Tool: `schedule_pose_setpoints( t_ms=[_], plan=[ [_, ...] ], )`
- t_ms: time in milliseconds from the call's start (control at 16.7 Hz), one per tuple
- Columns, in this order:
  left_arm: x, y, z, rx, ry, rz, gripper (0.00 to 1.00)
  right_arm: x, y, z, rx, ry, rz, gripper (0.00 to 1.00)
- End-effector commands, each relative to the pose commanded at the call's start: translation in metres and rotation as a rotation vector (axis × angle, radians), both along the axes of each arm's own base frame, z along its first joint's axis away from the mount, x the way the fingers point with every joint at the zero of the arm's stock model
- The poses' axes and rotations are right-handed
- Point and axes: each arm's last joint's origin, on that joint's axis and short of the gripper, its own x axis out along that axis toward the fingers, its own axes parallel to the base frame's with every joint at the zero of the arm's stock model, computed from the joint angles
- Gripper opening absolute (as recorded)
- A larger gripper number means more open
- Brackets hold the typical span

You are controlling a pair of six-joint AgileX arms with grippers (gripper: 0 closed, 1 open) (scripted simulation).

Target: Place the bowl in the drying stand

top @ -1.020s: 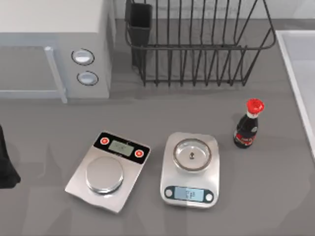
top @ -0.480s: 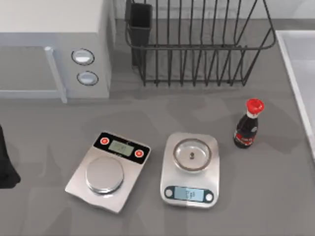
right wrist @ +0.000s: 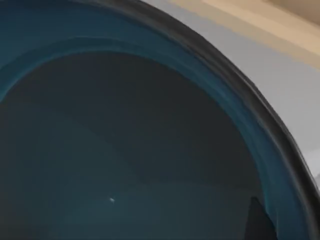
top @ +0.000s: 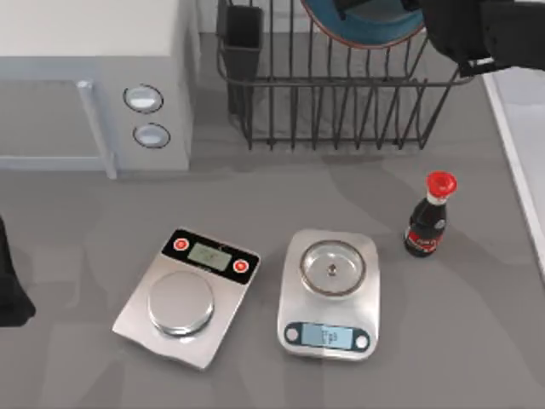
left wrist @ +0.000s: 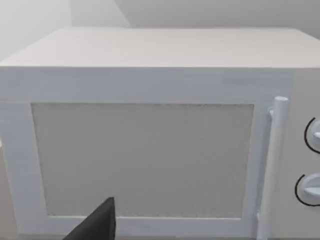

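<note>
The bowl (top: 362,30), blue inside with a reddish-brown rim, hangs at the far edge of the top view, over the back of the black wire drying stand (top: 341,94). My right gripper (top: 376,7) reaches in from the far right and is shut on the bowl's rim. The right wrist view looks close into the bowl's blue inside (right wrist: 125,150), with a dark fingertip (right wrist: 257,220) against it. My left gripper (top: 8,285) stays parked at the table's left edge, and one of its fingers (left wrist: 97,225) shows in front of the microwave.
A white microwave (top: 85,77) stands at the back left beside the stand's black cutlery cup (top: 243,38). Two silver scales (top: 187,294) (top: 328,294) lie near the front. A red-capped dark bottle (top: 430,217) stands to the right, with a white tray edge (top: 519,128) beyond.
The right arm has come into view from the far right, carrying the bowl over the drying stand. Before, neither was in the top view. Everything else is unmoved.
</note>
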Motion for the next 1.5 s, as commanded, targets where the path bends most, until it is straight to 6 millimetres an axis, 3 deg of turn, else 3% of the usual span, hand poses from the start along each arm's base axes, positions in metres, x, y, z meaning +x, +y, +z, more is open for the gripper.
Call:
schedule_pose_setpoints(
  t_ms=[180,360,480,780,900,1080,1260,1500],
  plan=[
    [0.000,0.000,0.000,0.000,0.000,0.000,1.00,-0.059,0.038,0.032,0.221,-0.197,0.048,0.00],
    [0.000,0.000,0.000,0.000,0.000,0.000,1.00,-0.098,0.045,0.056,0.385,-0.295,0.057,0.00],
    [0.000,0.000,0.000,0.000,0.000,0.000,1.00,-0.107,0.045,0.061,0.422,-0.313,0.057,0.00],
    [0.000,0.000,0.000,0.000,0.000,0.000,1.00,-0.105,0.045,0.061,0.421,-0.312,0.056,0.00],
    [0.000,0.000,0.000,0.000,0.000,0.000,1.00,-0.093,0.051,0.052,0.417,-0.310,0.055,0.00],
    [0.000,0.000,0.000,0.000,0.000,0.000,1.00,-0.053,0.068,0.020,0.412,-0.305,0.056,0.00],
    [0.000,0.000,0.000,0.000,0.000,0.000,1.00,0.001,0.077,-0.029,0.431,-0.319,0.057,0.00],
    [0.000,0.000,0.000,0.000,0.000,0.000,1.00,0.066,0.061,-0.101,0.438,-0.330,0.058,0.00]
  ],
)
